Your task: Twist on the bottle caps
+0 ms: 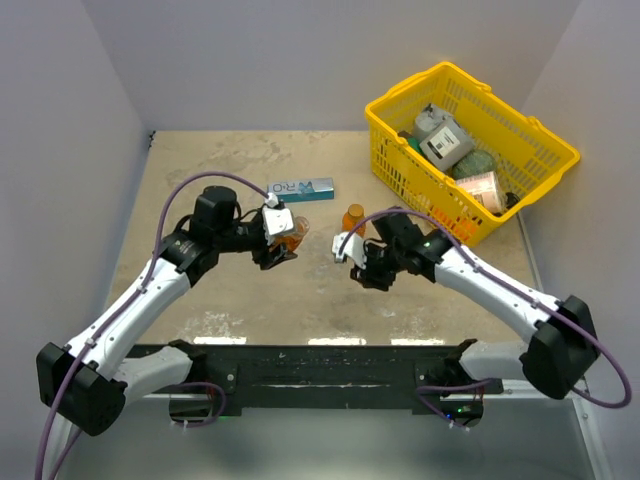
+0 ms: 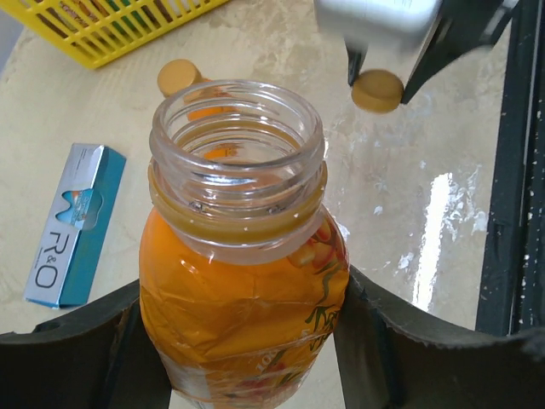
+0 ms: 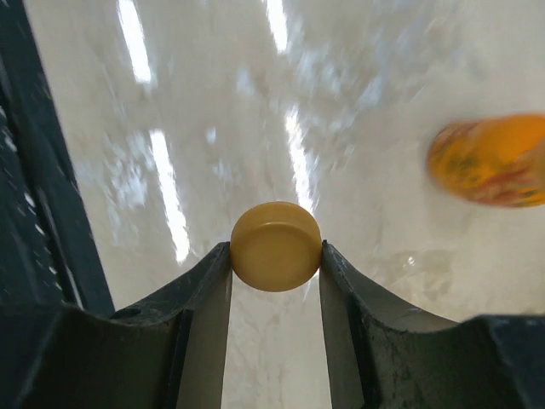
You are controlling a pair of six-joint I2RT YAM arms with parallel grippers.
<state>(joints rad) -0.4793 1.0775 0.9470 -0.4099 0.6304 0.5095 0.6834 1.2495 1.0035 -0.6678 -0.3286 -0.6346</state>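
My left gripper [image 1: 278, 252] is shut on an orange bottle [image 1: 292, 235] and holds it tilted above the table. In the left wrist view the bottle [image 2: 243, 281] sits between my fingers [image 2: 366, 341], its threaded neck [image 2: 238, 145] open and capless. My right gripper [image 1: 365, 272] is shut on a brownish-orange cap [image 3: 275, 245], gripped by its rim, a short way right of the open bottle; the cap also shows in the left wrist view [image 2: 377, 91]. The second bottle [image 1: 353, 217] stands behind, with a cap [image 2: 179, 77] on top. An orange bottle [image 3: 494, 160] shows blurred.
A blue-and-white box [image 1: 300, 187] lies flat on the table behind the left gripper. A yellow basket [image 1: 392, 160] with several items stands at the back right. Grey walls close in the left, back and right sides.
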